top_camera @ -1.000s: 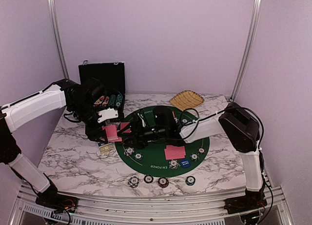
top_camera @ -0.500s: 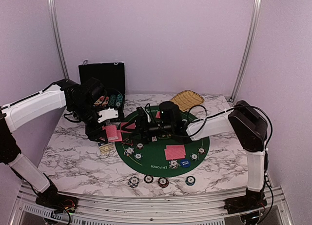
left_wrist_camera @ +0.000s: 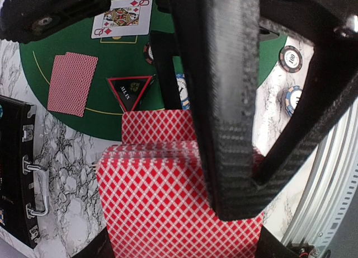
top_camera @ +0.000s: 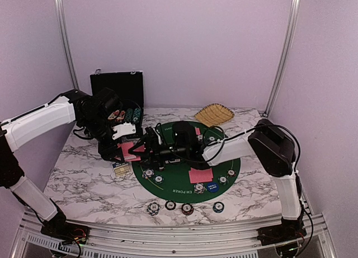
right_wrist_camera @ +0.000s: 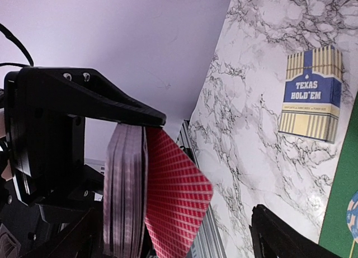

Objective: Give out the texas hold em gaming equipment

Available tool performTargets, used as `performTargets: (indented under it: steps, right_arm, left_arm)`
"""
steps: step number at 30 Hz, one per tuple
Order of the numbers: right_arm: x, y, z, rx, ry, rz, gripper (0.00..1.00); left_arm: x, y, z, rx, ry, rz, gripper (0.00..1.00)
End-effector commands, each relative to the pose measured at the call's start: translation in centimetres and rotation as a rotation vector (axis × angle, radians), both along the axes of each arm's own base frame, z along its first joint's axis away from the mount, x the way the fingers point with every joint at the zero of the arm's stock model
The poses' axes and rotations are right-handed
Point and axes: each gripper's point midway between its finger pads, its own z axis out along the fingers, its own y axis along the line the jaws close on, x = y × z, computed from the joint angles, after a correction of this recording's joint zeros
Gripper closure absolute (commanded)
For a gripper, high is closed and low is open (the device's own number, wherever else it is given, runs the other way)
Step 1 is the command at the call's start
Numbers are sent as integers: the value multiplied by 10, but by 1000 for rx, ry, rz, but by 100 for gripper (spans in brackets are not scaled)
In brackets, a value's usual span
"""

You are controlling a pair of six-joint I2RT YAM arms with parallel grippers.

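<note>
My left gripper point(top_camera: 126, 152) is shut on a deck of red-backed playing cards point(left_wrist_camera: 168, 202), held above the table's left side. One card point(right_wrist_camera: 174, 197) is fanned out from the deck point(right_wrist_camera: 124, 191). My right gripper point(top_camera: 145, 148) reaches up to the deck; its fingers point(right_wrist_camera: 277, 235) stand open on either side of the fanned card. On the green mat point(top_camera: 224, 157) lie face-down cards point(top_camera: 200, 175), a face-up queen point(left_wrist_camera: 122, 16), two more face-down cards point(left_wrist_camera: 71, 81), a black-red triangular marker point(left_wrist_camera: 130, 91) and a blue button point(top_camera: 211, 186). Poker chips point(top_camera: 187, 209) line the near edge.
A blue and yellow card box point(right_wrist_camera: 310, 93) lies on the marble under the deck. An open black case point(top_camera: 120, 90) with chips stands at the back left. A tan woven basket point(top_camera: 214, 113) sits at the back. Both arms crowd the mat's left half.
The right gripper drew back over the mat with its wrist raised, then came forward to the deck again. The left arm and the deck held still.
</note>
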Motion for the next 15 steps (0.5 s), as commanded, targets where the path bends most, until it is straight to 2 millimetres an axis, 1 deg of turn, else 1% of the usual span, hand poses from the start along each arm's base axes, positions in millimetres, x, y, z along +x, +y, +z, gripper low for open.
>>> performTargets:
  steps: [1,6,15]
  right_arm:
    - [-3,15,18,80,-11,15,9]
    - [-3,28,22,116,3,24,9]
    - [-3,48,11,123,42,46,9]
  left_arm:
    - [1,-5,10,-30,-12,-9,100]
    - [1,-6,10,-33,-6,-9,100]
    - [0,-6,10,-35,-8,-9,100]
